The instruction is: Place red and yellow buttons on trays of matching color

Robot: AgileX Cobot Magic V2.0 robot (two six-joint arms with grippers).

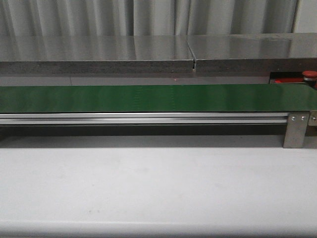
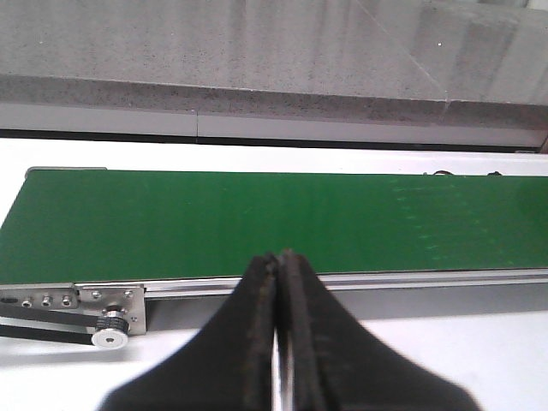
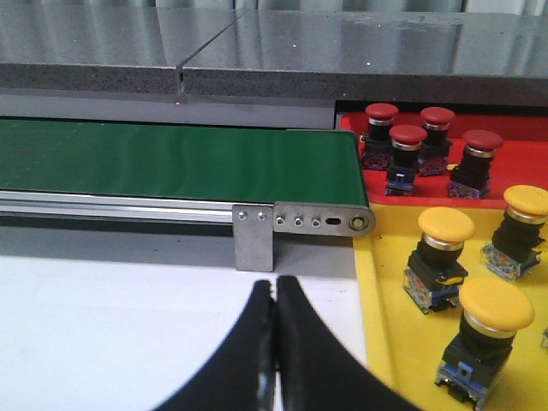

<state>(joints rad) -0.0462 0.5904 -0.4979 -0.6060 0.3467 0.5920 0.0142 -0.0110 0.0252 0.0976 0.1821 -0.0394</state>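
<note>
Several red buttons (image 3: 408, 137) stand on the red tray (image 3: 505, 127) past the belt's right end. Three yellow buttons (image 3: 445, 226) stand on the yellow tray (image 3: 402, 342) in front of it. In the front view only a sliver of the red tray (image 1: 290, 80) and one red button (image 1: 310, 76) show at the far right. My right gripper (image 3: 276, 282) is shut and empty over the white table, left of the yellow tray. My left gripper (image 2: 279, 257) is shut and empty, just before the belt's near rail. Neither gripper shows in the front view.
The long green belt (image 1: 148, 98) runs across the table on an aluminium rail (image 1: 143, 118), with a bracket (image 1: 296, 130) at its right end and a pulley (image 2: 111, 330) at its left end. A grey stone ledge (image 1: 148, 52) stands behind. No button lies on the belt.
</note>
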